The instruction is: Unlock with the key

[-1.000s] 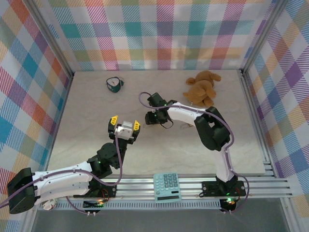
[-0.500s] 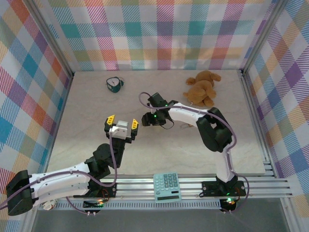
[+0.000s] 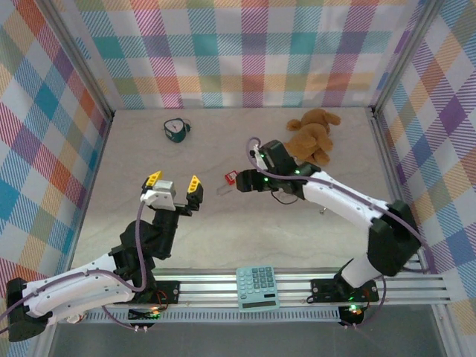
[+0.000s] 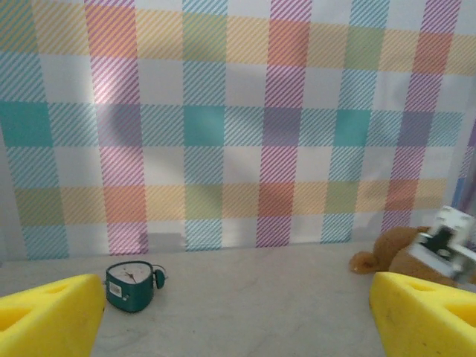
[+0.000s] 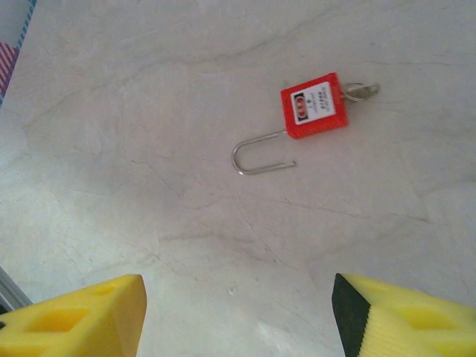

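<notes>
A red square padlock (image 5: pixel 314 105) lies flat on the pale table, and the top view shows this padlock (image 3: pixel 231 178) left of my right wrist. Its silver shackle (image 5: pixel 260 156) has one leg in the body and the other end lying free. The small dull-metal key (image 5: pixel 362 91) sticks out of the lock's bottom edge. My right gripper (image 5: pixel 238 320) hovers open above the table, short of the lock, with nothing between its fingers. Further left, my left gripper (image 3: pixel 173 181) is raised and wide open, also holding nothing; its yellow fingertips (image 4: pixel 48 316) frame the back wall.
A green alarm clock (image 3: pixel 175 130) stands at the back left, also the clock (image 4: pixel 130 285) ahead of my left gripper. A brown teddy bear (image 3: pixel 311 137) lies at the back right. A teal calculator (image 3: pixel 257 288) rests on the front rail. Checked walls enclose the table.
Both grippers have opened wider and drawn apart. The left one moved left, the right arm swung back to the right, and the padlock now lies uncovered on the table.
</notes>
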